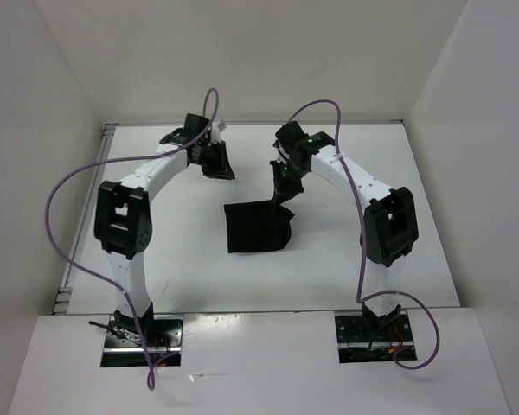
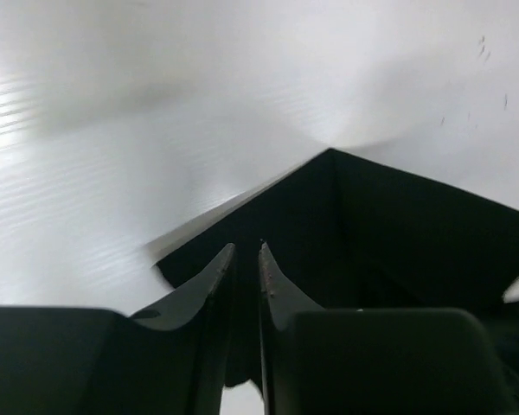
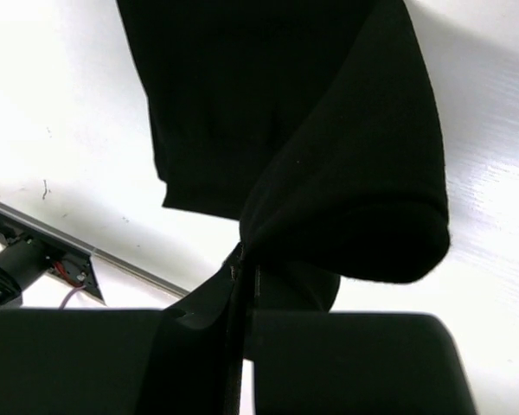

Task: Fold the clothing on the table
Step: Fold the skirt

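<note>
The right gripper [image 3: 245,278] is closed tightly on the clothing [image 3: 346,164]. A fold of the black fabric comes out directly from between its jaws, so the edge is pinched and not only touched. Just beyond the fingertips the raised part bulges into a rounded loop and hangs. Further ahead of the gripper the rest of the garment lies flat on the table [image 3: 60,130]. I judge that the edge is held up like this so that it can be carried over the flat part to make a fold. Raising one side only leaves the other side as an anchor on the surface.

The left gripper [image 2: 242,258] has its two fingers [image 2: 214,275] a little apart, with a narrow slit between them, and I see no fabric inside this slit. Ahead of its tips a pointed corner of the black cloth lies on the white surface. Whether the tips touch it, I cannot tell. In the top view this gripper hangs near the far left corner of the garment, apart from the right gripper, which is at the far right side.

The fold seems to be under way and not finished, because the raised part is not yet laid down. One risk is that the thin fabric slips out of the pinch, or that it drags the flat part along.
</note>
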You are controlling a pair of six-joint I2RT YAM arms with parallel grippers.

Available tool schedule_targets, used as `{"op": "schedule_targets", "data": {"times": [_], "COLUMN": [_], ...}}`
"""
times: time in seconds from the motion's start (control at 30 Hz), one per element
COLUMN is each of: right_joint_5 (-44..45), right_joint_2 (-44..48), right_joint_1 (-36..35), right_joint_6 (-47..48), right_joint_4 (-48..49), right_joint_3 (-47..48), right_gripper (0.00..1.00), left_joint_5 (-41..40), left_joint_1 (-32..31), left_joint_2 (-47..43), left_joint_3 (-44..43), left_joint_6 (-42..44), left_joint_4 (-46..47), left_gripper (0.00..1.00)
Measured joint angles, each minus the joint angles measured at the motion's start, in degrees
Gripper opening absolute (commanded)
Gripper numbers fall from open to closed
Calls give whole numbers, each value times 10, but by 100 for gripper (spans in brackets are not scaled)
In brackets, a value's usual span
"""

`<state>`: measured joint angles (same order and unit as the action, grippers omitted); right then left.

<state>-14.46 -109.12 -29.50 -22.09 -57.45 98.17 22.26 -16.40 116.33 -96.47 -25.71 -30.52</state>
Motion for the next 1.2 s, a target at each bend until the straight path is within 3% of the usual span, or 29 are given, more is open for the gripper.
{"op": "schedule_targets", "data": {"times": [0.23, 0.47, 1.2], "right_joint_5": [0, 1, -53], "right_joint_2": [-30, -51, -164], "right_joint_1": [-5, -15, -85], "right_joint_6": [11, 23, 25], "right_joint_4": [-9, -23, -17], "right_joint_3": [14, 38, 120], "right_gripper": [0, 0, 0], "left_joint_5": [-74, -85, -44], "left_joint_1": [19, -3, -63], "left_joint_2": [-108, -95, -47], "left_joint_3": [116, 223, 239], "left_joint_6": [6, 0, -31], "left_joint_4": [-11, -26, 42], "left_gripper": [0, 0, 0]}}
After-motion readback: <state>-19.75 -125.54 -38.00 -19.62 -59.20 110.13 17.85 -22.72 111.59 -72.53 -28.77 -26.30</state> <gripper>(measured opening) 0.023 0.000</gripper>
